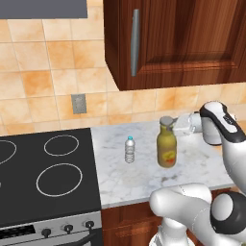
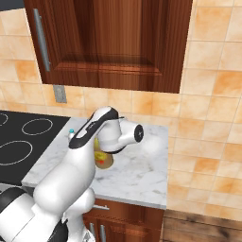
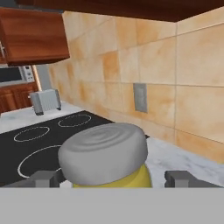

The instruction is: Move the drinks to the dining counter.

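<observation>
The gripper (image 1: 172,126) is held level at the neck of the amber bottle (image 1: 166,149), reaching in from the right side of the narrow marble worktop (image 1: 144,178). In the hand view its two dark fingertips (image 3: 43,178) are seen spread wide, one on each side of the bottle's grey cap (image 3: 103,153), with a gap left between each tip and the cap; nothing is gripped. The amber bottle stands upright near the middle of the worktop, its yellow-red label turned toward the front edge. The small clear water bottle (image 1: 129,149), blue-capped, stands upright just to the left of it, closer to the edge shared with the black stove (image 1: 43,178); the two bottles are apart, not touching. In the right base view the amber bottle (image 2: 103,159) is mostly covered by the arm, and only the blue cap of the water bottle (image 2: 71,132) is shown. A dark wood wall cabinet (image 1: 178,38) hangs above the worktop, and a grey wall outlet (image 1: 79,103) is set in the tiled wall behind the stove. A toaster (image 3: 46,101) is seen on a far counter beyond the stove.
</observation>
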Controlling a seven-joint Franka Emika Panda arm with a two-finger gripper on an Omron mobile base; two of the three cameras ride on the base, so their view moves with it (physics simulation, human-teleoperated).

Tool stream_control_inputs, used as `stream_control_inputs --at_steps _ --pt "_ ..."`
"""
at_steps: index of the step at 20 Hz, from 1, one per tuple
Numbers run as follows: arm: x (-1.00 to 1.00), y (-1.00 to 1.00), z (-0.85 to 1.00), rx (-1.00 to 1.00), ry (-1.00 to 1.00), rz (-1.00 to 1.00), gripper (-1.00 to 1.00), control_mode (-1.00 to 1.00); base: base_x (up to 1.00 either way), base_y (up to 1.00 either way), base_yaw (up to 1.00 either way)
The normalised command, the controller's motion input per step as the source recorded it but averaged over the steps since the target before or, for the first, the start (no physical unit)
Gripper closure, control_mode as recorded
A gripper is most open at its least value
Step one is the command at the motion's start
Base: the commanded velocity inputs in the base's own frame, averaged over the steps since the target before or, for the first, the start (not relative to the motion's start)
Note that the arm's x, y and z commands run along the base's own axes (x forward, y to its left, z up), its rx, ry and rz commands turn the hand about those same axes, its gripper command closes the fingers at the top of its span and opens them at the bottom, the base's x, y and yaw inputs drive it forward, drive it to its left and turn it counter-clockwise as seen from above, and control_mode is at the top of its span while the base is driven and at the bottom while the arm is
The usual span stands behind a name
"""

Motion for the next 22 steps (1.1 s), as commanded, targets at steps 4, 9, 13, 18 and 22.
stream_control_inputs --at_steps 4,9,13,18,22 --pt "-0.17 -0.31 0.26 0.04 -0.07 0.0 1.0 -1.0 0.0 0.0 0.0" --pt "-0.63 -0.66 0.71 0.12 -0.02 -0.03 1.0 -1.0 0.0 0.0 0.0" --pt "-0.62 -0.57 0.73 0.09 0.01 -0.18 1.0 -1.0 0.0 0.0 0.0" --pt "-0.71 -0.41 0.55 0.05 0.09 -0.32 1.0 -1.0 0.0 0.0 0.0" --pt "-0.86 -0.29 0.19 0.02 0.13 -0.37 1.0 -1.0 0.0 0.0 0.0"
